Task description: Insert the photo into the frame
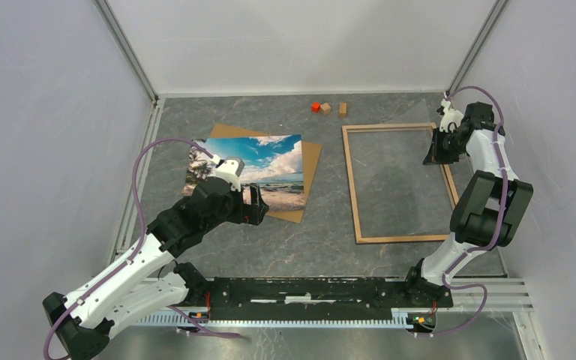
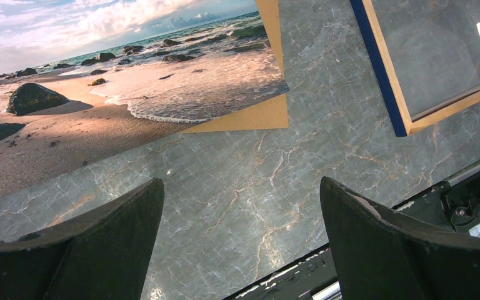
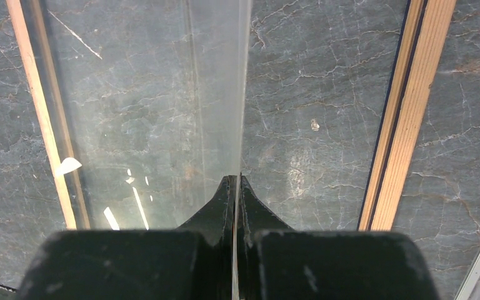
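Judged as early in the task, with nothing yet set inside the rails. Toward the far-left quarter of the tabletop (image 1: 307, 247), lying face up: the photo (image 1: 277, 161), skewed across a brown backing board (image 1: 309, 161) and well apart from the frame (image 1: 401, 238). On the right half, flat with light wood upward and dark blue on the outer side, running from near the far edge toward the near edge: that frame, its opening bare of any print. Pinched tight in the right gripper (image 3: 236, 181): a clear pane (image 3: 219, 94), taken by its edge near the frame's far-right corner and seemingly tilted up off the opening. Spread wide and carrying nothing: the left gripper (image 2: 240, 184), well above the table by the near edge of the print, apparently touching neither print nor board. Left to do, probably: dealing with the pane, carrying the print across, laying it square within the rails. Underfoot, grey stone-look sheeting veined with pale cracks. Near the middle of the far edge, a red block (image 1: 315, 107) and two wooden blocks (image 1: 325, 108). All around, plain pale walls (image 1: 45, 112) with metal rails at the corners.
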`<state>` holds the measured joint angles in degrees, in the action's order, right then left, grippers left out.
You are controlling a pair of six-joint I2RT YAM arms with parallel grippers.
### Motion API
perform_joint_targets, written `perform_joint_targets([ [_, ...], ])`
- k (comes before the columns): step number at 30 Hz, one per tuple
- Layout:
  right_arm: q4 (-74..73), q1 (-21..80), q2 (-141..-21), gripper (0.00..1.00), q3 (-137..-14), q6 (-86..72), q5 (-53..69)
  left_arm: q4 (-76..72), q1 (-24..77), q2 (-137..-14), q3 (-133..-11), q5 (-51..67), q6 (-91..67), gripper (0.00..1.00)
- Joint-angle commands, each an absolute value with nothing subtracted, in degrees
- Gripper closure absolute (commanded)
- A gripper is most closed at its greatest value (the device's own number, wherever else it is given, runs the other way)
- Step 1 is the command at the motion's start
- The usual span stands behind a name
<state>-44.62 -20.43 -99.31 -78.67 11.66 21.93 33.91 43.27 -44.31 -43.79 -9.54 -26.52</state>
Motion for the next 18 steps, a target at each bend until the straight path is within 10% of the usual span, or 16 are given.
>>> perform_joint_targets([
  [1, -42.3, -21.0, -99.3, 1.0, -80.4, 12.1, 20.2, 31.6, 43.5, -44.3, -45.0, -10.4, -26.4, 0.0],
  [18, -45.2, -21.0, -101.4, 1.0, -83.0, 14.9, 20.2, 31.7, 43.5, -44.3, -45.0, -10.3, -26.2, 0.0],
])
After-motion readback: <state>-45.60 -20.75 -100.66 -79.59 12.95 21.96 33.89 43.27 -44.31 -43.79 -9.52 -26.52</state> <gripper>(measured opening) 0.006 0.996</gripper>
